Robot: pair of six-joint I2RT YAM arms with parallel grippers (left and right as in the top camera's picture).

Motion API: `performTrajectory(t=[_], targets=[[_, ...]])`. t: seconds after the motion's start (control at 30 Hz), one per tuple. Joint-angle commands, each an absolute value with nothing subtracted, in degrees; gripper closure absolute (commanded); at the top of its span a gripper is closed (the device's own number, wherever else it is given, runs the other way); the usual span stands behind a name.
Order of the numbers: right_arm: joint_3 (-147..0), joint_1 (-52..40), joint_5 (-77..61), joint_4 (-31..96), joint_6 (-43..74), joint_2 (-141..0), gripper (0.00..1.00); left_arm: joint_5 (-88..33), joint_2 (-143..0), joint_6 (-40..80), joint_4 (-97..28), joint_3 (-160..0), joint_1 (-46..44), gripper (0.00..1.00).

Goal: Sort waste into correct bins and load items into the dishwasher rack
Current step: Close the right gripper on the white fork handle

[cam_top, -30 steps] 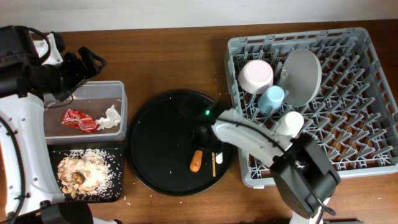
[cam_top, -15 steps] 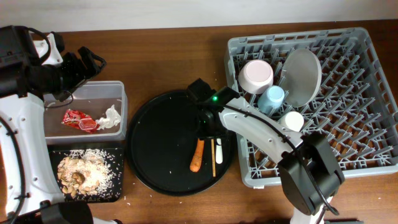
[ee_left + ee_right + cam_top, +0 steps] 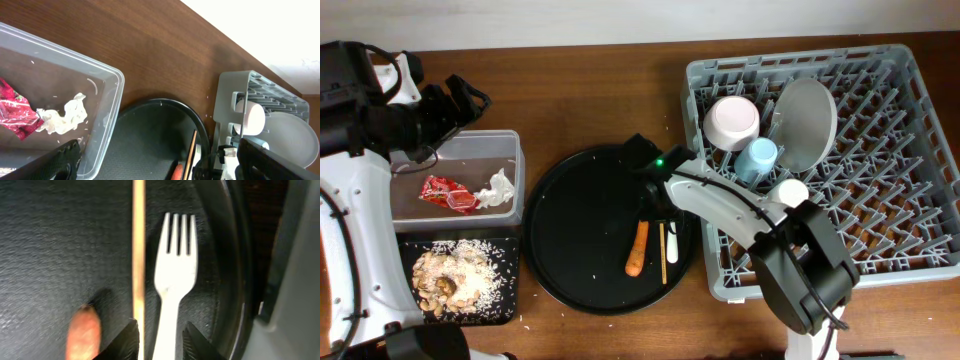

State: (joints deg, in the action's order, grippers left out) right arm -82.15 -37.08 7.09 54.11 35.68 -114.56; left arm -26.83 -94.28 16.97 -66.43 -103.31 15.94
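My right gripper (image 3: 161, 342) is open, low over the round black tray (image 3: 570, 230), its fingers either side of the white fork's handle (image 3: 172, 280). A wooden chopstick (image 3: 138, 255) lies just left of the fork, and the orange carrot (image 3: 637, 248) left of that. My left gripper (image 3: 160, 167) is open and empty above the clear tub (image 3: 510, 145), which holds the red wrapper (image 3: 447, 192) and white tissue (image 3: 497, 187). The grey rack (image 3: 920, 180) holds the white bowl (image 3: 732, 122), plate (image 3: 807, 120), blue cup (image 3: 756, 160) and white cup (image 3: 787, 195).
The shallow black rectangular tray (image 3: 505, 300) at front left holds rice-like food scraps (image 3: 450, 278). The round tray's rim lies close against the rack's left wall. A few crumbs lie on the round tray and the wooden table (image 3: 600, 90).
My right gripper has pulled back toward the far side of the round tray, uncovering the carrot, chopstick and fork. The left arm has not moved.
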Motion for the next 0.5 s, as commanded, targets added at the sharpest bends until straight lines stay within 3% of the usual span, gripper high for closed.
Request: performTrajectory(t=[0.0,0.47], targets=[[-80.88,-36.62,11.75,53.45,36.95,-114.98,0.72,-27.2,-93.62,17.28,-66.32,-104.36,16.21,0.01],[-78.89,-36.62,12.34,47.29,36.93,-116.46,0.75,-27.2,-93.62,17.26,-66.32,-104.36,16.21,0.01]])
